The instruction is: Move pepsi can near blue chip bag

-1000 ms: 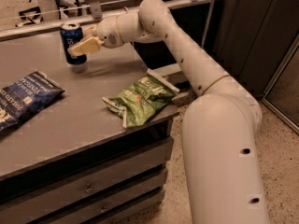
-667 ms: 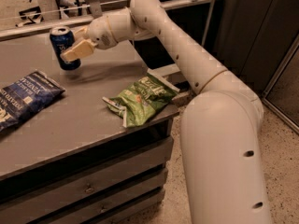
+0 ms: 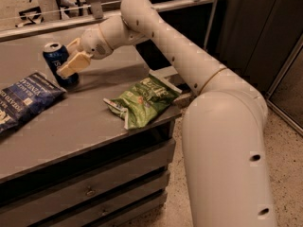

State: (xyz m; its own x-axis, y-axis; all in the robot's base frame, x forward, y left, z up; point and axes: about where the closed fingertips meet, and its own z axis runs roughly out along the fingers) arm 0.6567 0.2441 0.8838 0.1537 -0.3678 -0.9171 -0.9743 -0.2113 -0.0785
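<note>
The pepsi can [image 3: 54,58] is a small blue can with a silver top, upright at the back left of the grey table [image 3: 85,122]. My gripper [image 3: 66,59] reaches in from the right and is shut on the can, with one tan finger [image 3: 72,65] across its front. The can's base is at or just above the table top. The blue chip bag [image 3: 23,100] lies flat at the left edge of the view, its near corner a short way in front of and below the can.
A green chip bag [image 3: 144,98] lies near the table's front right corner, under my arm [image 3: 189,60]. The table has drawers [image 3: 85,190] below. A metal rail [image 3: 57,20] runs along the back. The floor [image 3: 284,150] is to the right.
My gripper has carried the can to the left and toward the front, closer to the blue chip bag. The bags have not moved.
</note>
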